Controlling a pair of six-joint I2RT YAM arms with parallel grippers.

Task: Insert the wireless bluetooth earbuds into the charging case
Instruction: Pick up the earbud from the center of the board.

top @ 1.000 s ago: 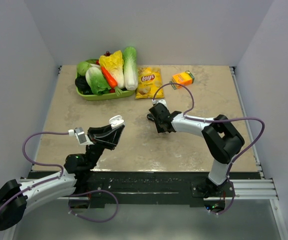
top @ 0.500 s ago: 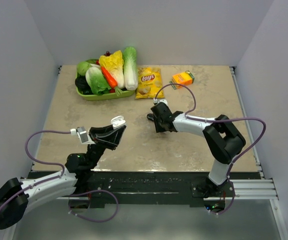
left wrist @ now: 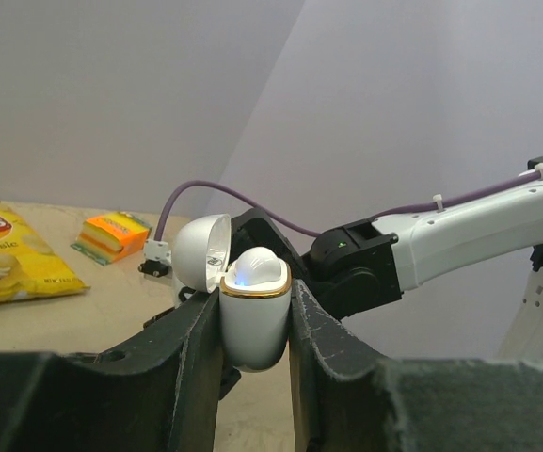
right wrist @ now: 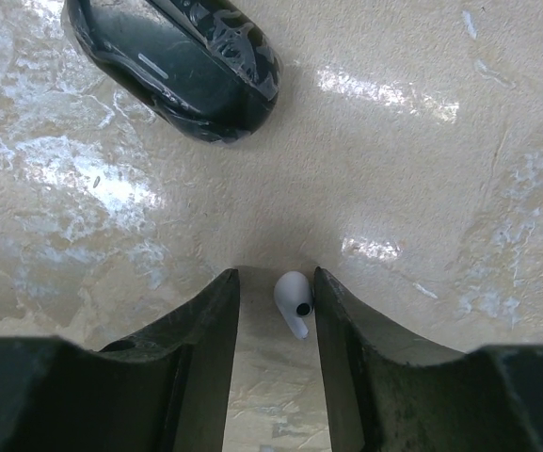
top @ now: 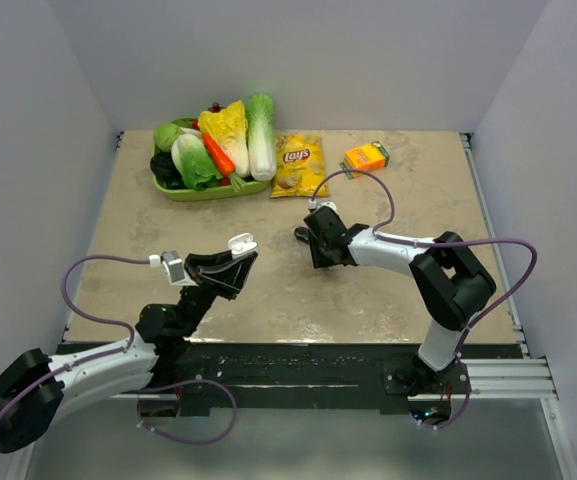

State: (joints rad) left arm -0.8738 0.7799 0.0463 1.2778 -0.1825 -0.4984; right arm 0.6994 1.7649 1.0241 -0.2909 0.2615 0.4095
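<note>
Earbud [right wrist: 292,299] is small, white, stemmed; case [left wrist: 252,325] white, gold-rimmed, open.

One earbud [right wrist: 292,296], one charging case [left wrist: 254,315]

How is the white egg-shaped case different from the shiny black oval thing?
The white case is held up in the left pincer; the black oval lies on the table. The case's lid is flipped open; the black oval shows no opening. The case is white with a gold rim; the oval is glossy black. Both are smooth and rounded.
</note>
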